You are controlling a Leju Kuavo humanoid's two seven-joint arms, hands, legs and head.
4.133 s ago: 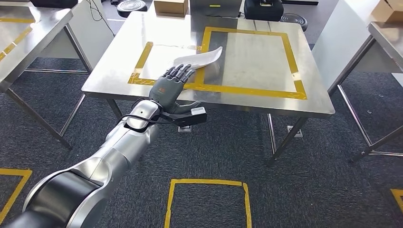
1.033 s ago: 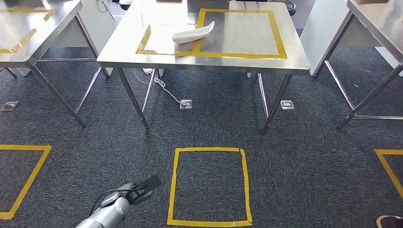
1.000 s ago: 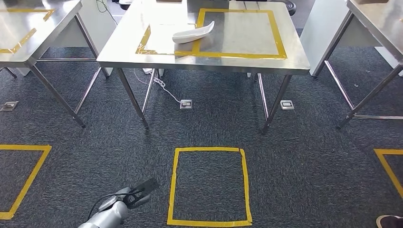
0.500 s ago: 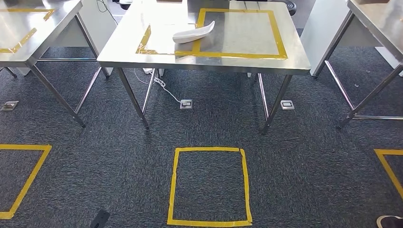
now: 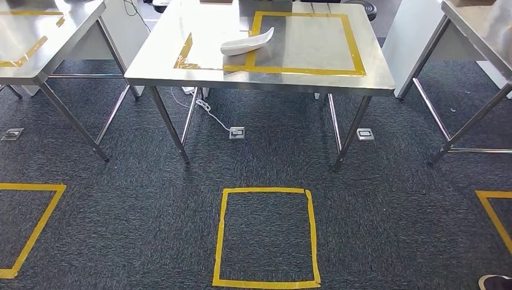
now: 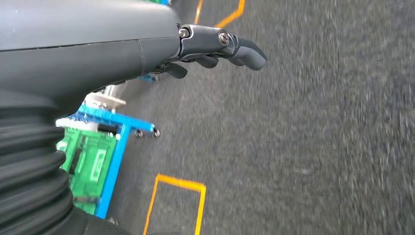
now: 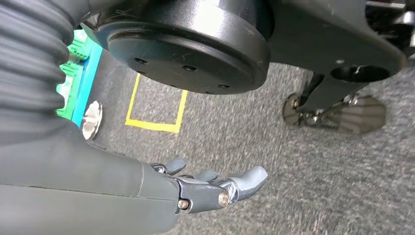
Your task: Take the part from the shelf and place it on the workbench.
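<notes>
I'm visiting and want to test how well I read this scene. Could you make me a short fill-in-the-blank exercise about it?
1. The white curved plastic part lies on the ____ steel workbench.
2. The tape rectangles on the workbench are ____ in colour.
3. The left robot hand holds ____.
4. The floor under the workbench is dark grey ____.

Missing words: stainless (silver); yellow; nothing; carpet

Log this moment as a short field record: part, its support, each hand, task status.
part: white curved part lying across the yellow tape
support: steel workbench
left hand: holds nothing, hangs over grey carpet
right hand: holds nothing, over the carpet
task status: part is on the workbench, no hand on it
</notes>
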